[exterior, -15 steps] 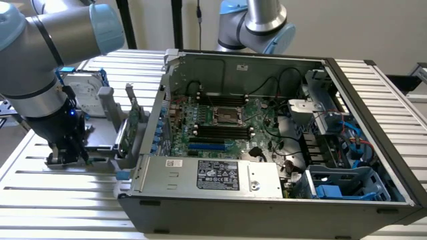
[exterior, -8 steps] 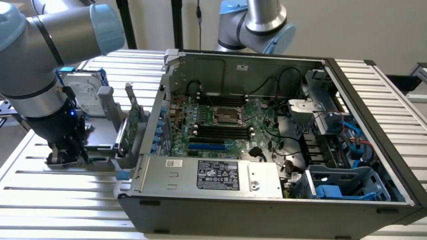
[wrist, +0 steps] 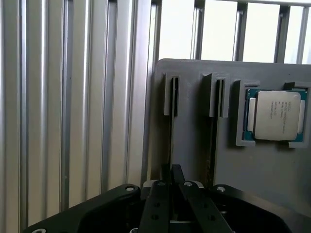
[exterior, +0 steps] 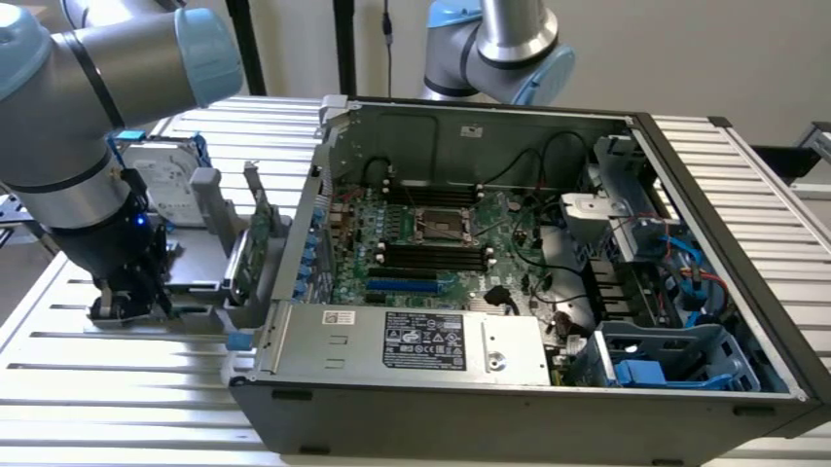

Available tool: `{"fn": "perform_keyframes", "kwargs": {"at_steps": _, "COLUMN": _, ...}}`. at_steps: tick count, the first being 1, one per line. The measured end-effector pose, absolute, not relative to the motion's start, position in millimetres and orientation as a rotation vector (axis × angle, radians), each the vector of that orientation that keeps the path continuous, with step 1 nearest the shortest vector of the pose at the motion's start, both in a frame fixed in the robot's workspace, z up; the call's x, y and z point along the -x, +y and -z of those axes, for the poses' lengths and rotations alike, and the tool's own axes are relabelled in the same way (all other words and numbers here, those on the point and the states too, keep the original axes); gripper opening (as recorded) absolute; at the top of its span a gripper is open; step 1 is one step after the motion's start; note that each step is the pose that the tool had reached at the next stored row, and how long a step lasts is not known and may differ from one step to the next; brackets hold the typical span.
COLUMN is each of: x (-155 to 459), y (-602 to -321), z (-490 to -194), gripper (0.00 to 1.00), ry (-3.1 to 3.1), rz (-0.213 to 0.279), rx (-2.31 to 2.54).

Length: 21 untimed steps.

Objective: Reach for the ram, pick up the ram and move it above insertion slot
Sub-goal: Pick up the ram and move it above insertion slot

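Observation:
The ram [wrist: 171, 141] shows edge-on as a thin dark strip standing in a slot of the grey holder [wrist: 194, 145]. My gripper [wrist: 171, 178] sits right over its near end, with the black fingers [wrist: 158, 204] drawn together. In the exterior view my gripper [exterior: 124, 304] is low over the grey holder [exterior: 195, 292] at that view's left, outside the open computer case. The black memory insertion slots [exterior: 429, 257] lie on the green motherboard inside the case, well apart from the gripper.
A silver processor chip [wrist: 274, 115] rests in a holder pocket beside the ram. A hard drive [exterior: 162, 183] and a green expansion card [exterior: 264, 233] stand upright near my arm. The case wall [exterior: 292, 253] rises between holder and motherboard. A second arm [exterior: 507, 49] stands behind the case.

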State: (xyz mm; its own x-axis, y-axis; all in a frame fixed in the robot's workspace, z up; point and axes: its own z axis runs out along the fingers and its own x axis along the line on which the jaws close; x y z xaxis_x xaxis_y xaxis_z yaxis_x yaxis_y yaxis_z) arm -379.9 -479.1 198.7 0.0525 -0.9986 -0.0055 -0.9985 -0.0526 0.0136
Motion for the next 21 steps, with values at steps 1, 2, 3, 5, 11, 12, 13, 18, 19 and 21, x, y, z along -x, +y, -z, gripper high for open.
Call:
{"fn": "perform_keyframes", "kwargs": {"at_steps": 1, "x": 380, "y": -479, "z": -199, "gripper": 0.13, "ry": -2.158, "rz": 0.021, "rx": -2.275}}
{"fn": "perform_keyframes", "kwargs": {"at_steps": 2, "x": 380, "y": -479, "z": -199, "gripper": 0.13, "ry": -2.159, "rz": 0.021, "rx": -2.275}}
{"fn": "perform_keyframes", "kwargs": {"at_steps": 3, "x": 380, "y": -479, "z": -200, "gripper": 0.13, "ry": -2.159, "rz": 0.021, "rx": -2.275}}
{"fn": "perform_keyframes", "kwargs": {"at_steps": 5, "x": 380, "y": -479, "z": -207, "gripper": 0.13, "ry": -2.159, "rz": 0.022, "rx": -2.274}}
{"fn": "perform_keyframes", "kwargs": {"at_steps": 11, "x": 379, "y": -479, "z": -232, "gripper": 0.13, "ry": -2.16, "rz": 0.024, "rx": -2.274}}
{"fn": "perform_keyframes", "kwargs": {"at_steps": 12, "x": 379, "y": -479, "z": -237, "gripper": 0.13, "ry": -2.16, "rz": 0.024, "rx": -2.274}}
{"fn": "perform_keyframes", "kwargs": {"at_steps": 13, "x": 378, "y": -479, "z": -241, "gripper": 0.13, "ry": -2.16, "rz": 0.024, "rx": -2.274}}
{"fn": "perform_keyframes", "kwargs": {"at_steps": 18, "x": 374, "y": -479, "z": -264, "gripper": 0.13, "ry": -2.159, "rz": 0.025, "rx": -2.273}}
{"fn": "perform_keyframes", "kwargs": {"at_steps": 19, "x": 373, "y": -479, "z": -269, "gripper": 0.13, "ry": -2.159, "rz": 0.026, "rx": -2.273}}
{"fn": "perform_keyframes", "kwargs": {"at_steps": 21, "x": 371, "y": -479, "z": -278, "gripper": 0.13, "ry": -2.159, "rz": 0.026, "rx": -2.273}}
